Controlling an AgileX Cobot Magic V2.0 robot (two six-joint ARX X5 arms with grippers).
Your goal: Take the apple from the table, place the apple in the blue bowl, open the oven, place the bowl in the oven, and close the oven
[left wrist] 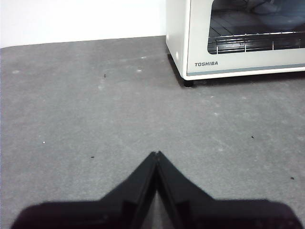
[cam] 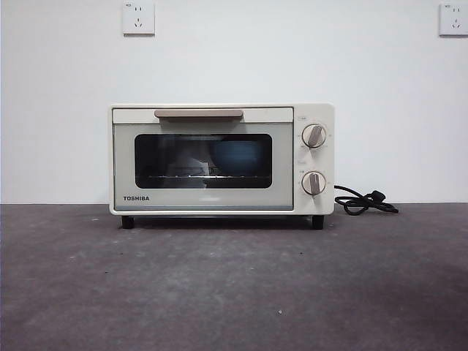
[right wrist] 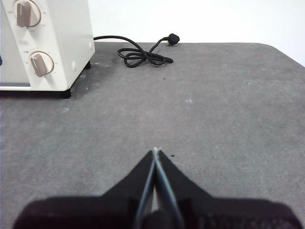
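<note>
With its dark glass door shut, the cream-white Toshiba toaster oven (cam: 221, 159) shows the matte blue bowl (cam: 239, 157) inside | my left gripper (left wrist: 156, 153) clenched empty | my right gripper (right wrist: 156, 150) likewise.

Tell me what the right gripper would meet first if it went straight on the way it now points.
Probably nothing: ahead of the right gripper, jaws shut, lies only bare table as far as its far edge. The oven and its black cord sit off to one side, though depth is hard to judge.

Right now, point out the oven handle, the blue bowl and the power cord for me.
oven handle (cam: 198, 113): front view, middle of the beige bar.
blue bowl (cam: 238, 157): front view, its side, seen through the door glass.
power cord (right wrist: 143, 56): right wrist view, the coiled part.
</note>
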